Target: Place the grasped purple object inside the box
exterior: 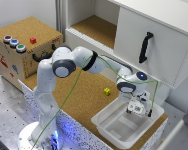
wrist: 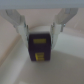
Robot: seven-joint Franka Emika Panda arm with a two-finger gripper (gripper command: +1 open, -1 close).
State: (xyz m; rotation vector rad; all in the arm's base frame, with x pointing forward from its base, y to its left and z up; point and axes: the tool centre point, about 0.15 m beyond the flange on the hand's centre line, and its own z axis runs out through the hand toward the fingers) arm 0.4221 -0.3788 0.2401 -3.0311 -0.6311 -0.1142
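My gripper [exterior: 137, 110] hangs over the far right part of the white box [exterior: 110, 131], a shallow tray with low walls at the exterior view's lower right. In the wrist view the two fingers [wrist: 20, 24] are shut on the dark purple cube [wrist: 40, 47], which shows yellow marks on the face turned to the camera. The box's pale floor [wrist: 15, 67] lies below it, blurred. In the exterior view the cube is too small to make out between the fingers.
A small yellow cube [exterior: 107, 91] lies on the cork table just beyond the box. A cork-topped box [exterior: 24, 47] with coloured buttons and a small red cube [exterior: 33, 40] stands at the back left. A white cabinet with a black handle [exterior: 146, 46] rises behind the gripper.
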